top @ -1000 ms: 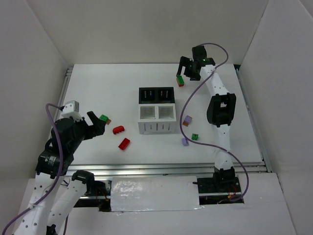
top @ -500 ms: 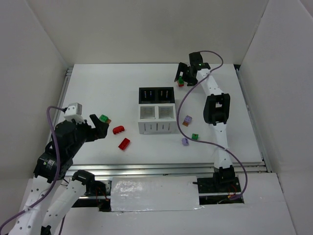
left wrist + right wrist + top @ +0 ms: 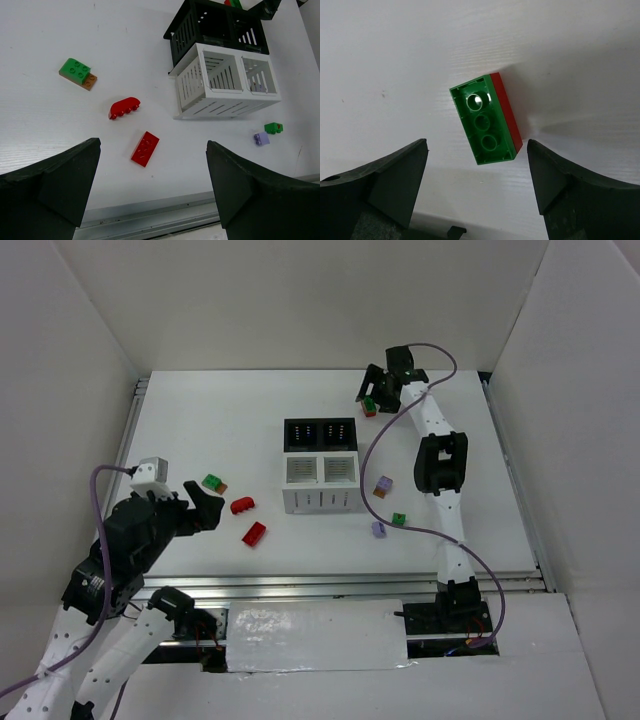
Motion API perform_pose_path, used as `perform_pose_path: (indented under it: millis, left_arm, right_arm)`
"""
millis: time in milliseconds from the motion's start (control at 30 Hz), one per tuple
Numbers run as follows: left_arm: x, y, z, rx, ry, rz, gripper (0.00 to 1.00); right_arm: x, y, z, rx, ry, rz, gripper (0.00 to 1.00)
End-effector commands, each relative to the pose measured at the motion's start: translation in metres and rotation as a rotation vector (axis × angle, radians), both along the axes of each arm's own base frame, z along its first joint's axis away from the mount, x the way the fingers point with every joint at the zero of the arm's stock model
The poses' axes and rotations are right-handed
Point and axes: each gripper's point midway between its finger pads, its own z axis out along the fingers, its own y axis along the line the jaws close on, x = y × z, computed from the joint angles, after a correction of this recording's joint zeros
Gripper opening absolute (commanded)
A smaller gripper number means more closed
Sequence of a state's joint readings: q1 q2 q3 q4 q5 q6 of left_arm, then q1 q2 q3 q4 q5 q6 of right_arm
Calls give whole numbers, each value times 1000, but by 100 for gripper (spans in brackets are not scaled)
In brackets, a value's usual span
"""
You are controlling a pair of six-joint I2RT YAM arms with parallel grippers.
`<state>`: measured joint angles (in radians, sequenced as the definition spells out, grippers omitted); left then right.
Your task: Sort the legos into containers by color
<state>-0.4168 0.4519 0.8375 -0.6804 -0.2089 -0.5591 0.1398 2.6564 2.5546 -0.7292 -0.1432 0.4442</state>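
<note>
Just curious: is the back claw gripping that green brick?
Open. The right gripper has its fingers wide apart, the green-and-red brick untouched between them.

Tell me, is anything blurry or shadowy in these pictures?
Right wrist view: the green-and-red brick is sharp, with a soft grey shadow to its right; the right fingers are dark and blurry. Left wrist view: the left fingers blur too. Top external view: even light, tiny legos.
</note>
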Motion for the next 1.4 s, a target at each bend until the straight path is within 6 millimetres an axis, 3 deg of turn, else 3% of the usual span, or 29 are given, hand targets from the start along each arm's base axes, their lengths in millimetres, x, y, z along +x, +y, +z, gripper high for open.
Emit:
perform_pose_path:
  millis: [0,200,267,500,533,600,633,667,800,833,867,900,933,967,1000,1067,1100,1167,1200,1267,1333,1367]
  left_arm:
    - [-1,-5,17,-52,-26,-8,100]
    - [3,-19,12,-63,1,-69,100]
    - [5,-18,9,-45,11,-62,100]
    - [10,-18,1,-36,21,-53,100]
    - [10,-17,1,-36,17,-46,100]
    - [9,-16,0,-37,20,-43,100]
    - [10,-16,0,-37,19,-42,100]
    - [10,-16,0,-38,19,-42,100]
    - [9,-16,0,-38,17,-42,100]
    - [9,-16,-1,-36,20,-42,100]
    - [9,-15,0,-37,17,-39,99]
    - [10,-14,-1,-33,18,-30,100]
    - [9,-13,-1,-33,21,-25,100]
    - [10,-13,-1,-32,24,-23,100]
    - [10,-13,-2,-32,27,-21,99]
    - [10,-13,-4,-33,30,-21,99]
    - [10,-13,-4,-32,32,-21,100]
    - [11,-13,-4,-34,32,-19,99]
    - [11,-13,-5,-34,34,-18,100]
    - [11,-13,-5,-36,36,-18,100]
    - [11,-12,-5,-37,33,-12,100]
    - [11,-11,-4,-39,31,-9,100]
  right_arm:
    - [9,7,-1,35,-14,-40,87]
    - [9,12,-9,24,-8,-86,81]
    - [10,14,-9,33,-6,-86,69]
    - [9,12,-10,32,-2,-92,58]
    - [9,11,-10,33,-1,-94,47]
    - [9,10,-11,34,3,-100,41]
    - [8,10,-11,31,7,-103,20]
    - [7,9,-11,29,10,-111,12]
    - [4,4,-13,23,27,-125,11]
    - [0,5,-13,20,38,-125,9]
    - [-2,3,-12,18,39,-128,0]
    - [-13,4,-12,12,60,-122,0]
    - [-14,2,-27,1,67,-130,0]
    - [-16,1,-6,2,34,-137,0]
    - [-29,-5,-3,-10,45,-144,0]
    - [-33,-12,13,-20,4,-167,0]
    - [-49,-19,27,-20,-1,-177,0]
    - [-53,-39,49,-19,-62,-222,0]
    - [-64,-55,70,-12,-102,-246,0]
    - [-77,-73,91,-5,-140,-264,0]
    - [-100,-97,125,-7,-191,-291,0]
    - [-118,-98,145,9,-220,-279,0]
